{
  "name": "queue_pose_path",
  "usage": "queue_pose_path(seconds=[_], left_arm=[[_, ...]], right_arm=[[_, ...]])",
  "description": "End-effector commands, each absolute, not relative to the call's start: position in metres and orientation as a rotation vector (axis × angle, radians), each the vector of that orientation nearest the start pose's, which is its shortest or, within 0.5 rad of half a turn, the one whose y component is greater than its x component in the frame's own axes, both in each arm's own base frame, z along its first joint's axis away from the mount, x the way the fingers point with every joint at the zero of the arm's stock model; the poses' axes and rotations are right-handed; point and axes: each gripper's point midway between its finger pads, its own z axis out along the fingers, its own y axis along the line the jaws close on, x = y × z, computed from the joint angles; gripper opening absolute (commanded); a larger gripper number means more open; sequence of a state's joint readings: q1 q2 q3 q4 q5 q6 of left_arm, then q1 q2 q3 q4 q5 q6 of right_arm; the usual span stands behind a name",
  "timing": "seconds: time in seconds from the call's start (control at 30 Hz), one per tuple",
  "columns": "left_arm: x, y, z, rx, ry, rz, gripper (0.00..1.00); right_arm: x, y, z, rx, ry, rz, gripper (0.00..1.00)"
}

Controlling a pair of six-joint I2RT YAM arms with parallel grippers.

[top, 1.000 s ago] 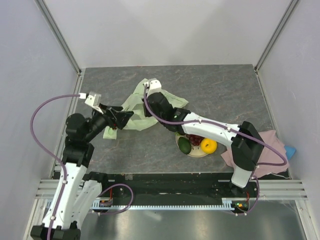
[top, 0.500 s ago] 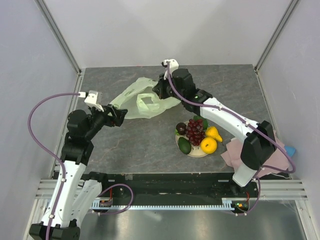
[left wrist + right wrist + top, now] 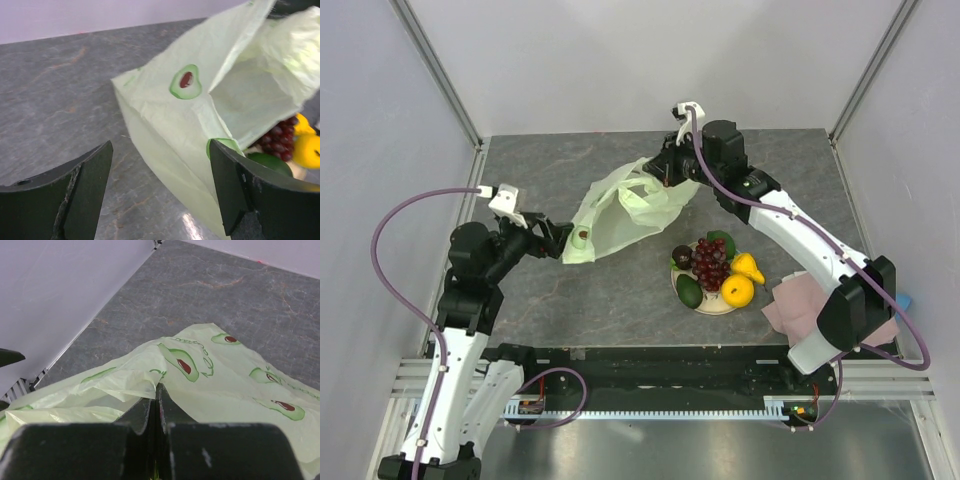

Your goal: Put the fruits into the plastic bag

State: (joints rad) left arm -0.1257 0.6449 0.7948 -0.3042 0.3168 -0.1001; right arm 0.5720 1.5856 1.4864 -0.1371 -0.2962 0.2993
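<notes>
The pale green plastic bag (image 3: 620,215) hangs stretched above the table, its mouth gaping. My right gripper (image 3: 665,172) is shut on the bag's upper edge (image 3: 150,375), the film pinched at its tips (image 3: 159,390). My left gripper (image 3: 555,240) stands open at the bag's lower left corner. In the left wrist view the bag (image 3: 200,115) lies ahead of the gripper (image 3: 160,185) and close to its right finger (image 3: 235,185), unclamped. The fruits sit on a plate (image 3: 716,308): grapes (image 3: 708,262), orange (image 3: 737,290), pear (image 3: 750,266), avocado (image 3: 690,291), a small dark fruit (image 3: 682,257).
A pink cloth (image 3: 800,300) lies at the right, beside the plate, with a blue item (image 3: 903,300) past it at the wall. White walls and metal rails enclose the grey stone table (image 3: 570,300).
The right gripper has carried the bag's edge from the table's middle up toward the back right, stretching the bag open. The left jaws have opened slightly wider.
</notes>
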Motion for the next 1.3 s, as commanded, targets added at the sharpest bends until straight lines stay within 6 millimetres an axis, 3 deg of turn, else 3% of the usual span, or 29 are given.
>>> queue_pose_path(seconds=[0.0,0.4,0.73,0.93,1.17,1.27], left_arm=[[0.245,-0.133,0.285,0.357,1.727,-0.728,0.85],[0.220,-0.159,0.243,0.370,1.855,-1.005,0.85],[0.210,-0.169,0.251,0.442,1.791,-1.084,0.84],[0.205,-0.176,0.241,0.441,1.821,-1.157,0.82],[0.211,-0.178,0.233,0.415,1.857,-1.152,0.68],[0.217,-0.179,0.223,0.388,1.905,-1.156,0.66]], right_arm=[[0.379,0.315,0.324,-0.492,1.808,0.898,0.00],[0.390,0.305,0.318,-0.456,1.827,0.888,0.00],[0.398,0.308,0.304,-0.435,1.864,0.900,0.00],[0.401,0.309,0.301,-0.424,1.876,0.906,0.00],[0.401,0.311,0.300,-0.422,1.877,0.923,0.00],[0.400,0.314,0.303,-0.428,1.868,0.947,0.00]])
